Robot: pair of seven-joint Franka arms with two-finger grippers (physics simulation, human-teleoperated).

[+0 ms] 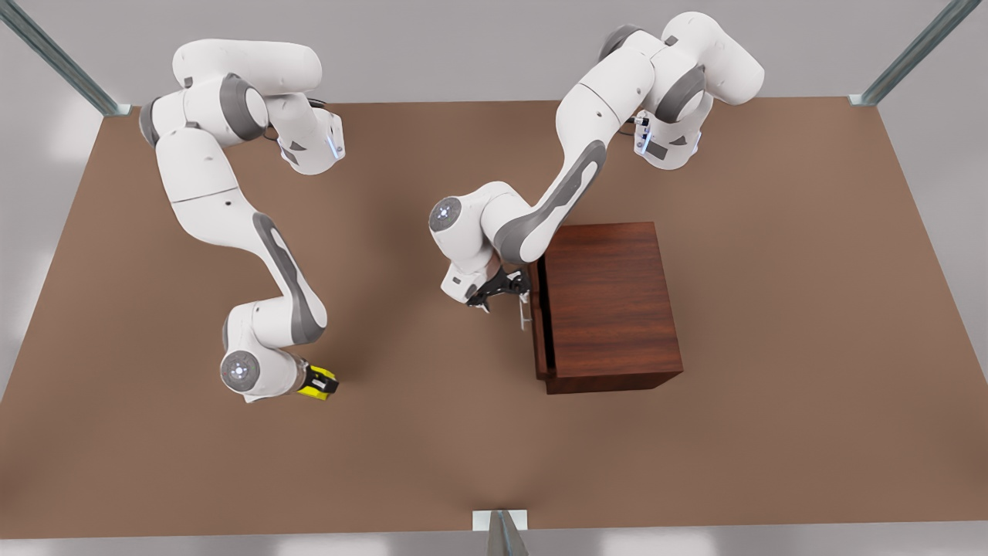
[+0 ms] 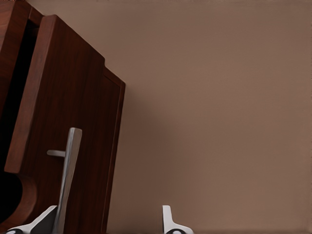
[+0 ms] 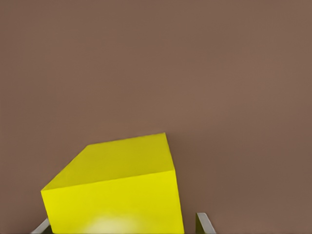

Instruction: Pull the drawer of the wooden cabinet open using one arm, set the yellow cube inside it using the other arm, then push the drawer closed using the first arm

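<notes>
drawer (image 1: 545,324) sitting slightly out of cabinet (image 1: 610,305).
left gripper (image 1: 505,292) hanging fingers apart at the handle (image 2: 67,180); right gripper (image 1: 318,382) open around the yellow cube (image 3: 117,190) on the table (image 1: 772,432).

Tabletop (image 1: 772,432): a flat, plain brown sheet that I see spreading under everything, matte, with soft shadows pooled on it.
Far-left rail (image 1: 58,55): a grey-green metal strut that runs slantwise to the table's corner on the front view's left.
Far-right rail (image 1: 915,52): its twin, which I see slanting down to the corner on the front view's right.
Near post (image 1: 502,531): a metal strut on a pale bracket at the middle of the table's near edge.
Surround (image 1: 463,46): pale grey beyond the table's edges.
</notes>
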